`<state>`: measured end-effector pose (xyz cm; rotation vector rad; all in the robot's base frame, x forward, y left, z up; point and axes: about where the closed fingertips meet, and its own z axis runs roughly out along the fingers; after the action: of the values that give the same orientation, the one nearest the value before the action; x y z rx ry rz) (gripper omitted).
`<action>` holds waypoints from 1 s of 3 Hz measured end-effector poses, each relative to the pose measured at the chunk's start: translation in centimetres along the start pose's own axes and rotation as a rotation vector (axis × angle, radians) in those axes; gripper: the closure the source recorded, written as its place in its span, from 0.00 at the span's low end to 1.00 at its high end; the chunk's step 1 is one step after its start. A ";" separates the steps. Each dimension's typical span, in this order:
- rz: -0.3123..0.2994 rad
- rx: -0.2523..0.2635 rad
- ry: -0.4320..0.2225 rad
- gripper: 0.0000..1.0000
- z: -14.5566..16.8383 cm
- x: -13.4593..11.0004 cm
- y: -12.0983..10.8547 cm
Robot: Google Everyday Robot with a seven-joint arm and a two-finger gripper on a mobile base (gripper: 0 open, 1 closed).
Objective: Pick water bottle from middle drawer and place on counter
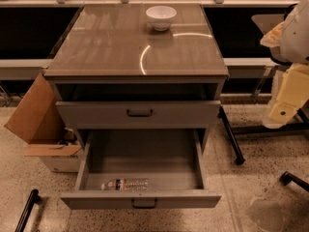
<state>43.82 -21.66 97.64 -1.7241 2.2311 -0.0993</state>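
Observation:
The water bottle [124, 184] lies on its side in the pulled-out middle drawer [145, 158], close behind the drawer's front wall and left of centre, its cap toward the left. The counter [111, 45] is the glossy brown-grey cabinet top above, with a curved light glare. My gripper [286, 108] is the pale cream part of the arm at the right edge of the camera view, well right of the cabinet, at about the height of the upper drawer and far from the bottle. It holds nothing that I can see.
A white bowl [161, 17] stands at the counter's back centre. The upper drawer front [139, 113] juts out slightly above the open drawer. An open cardboard box [38, 115] sits on the floor at the left. Dark furniture legs [231, 139] stand at the right.

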 end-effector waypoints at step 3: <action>0.001 -0.111 -0.056 0.00 7.4 -2.6 3.1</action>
<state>43.68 -17.30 90.40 -1.7591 2.2353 0.0744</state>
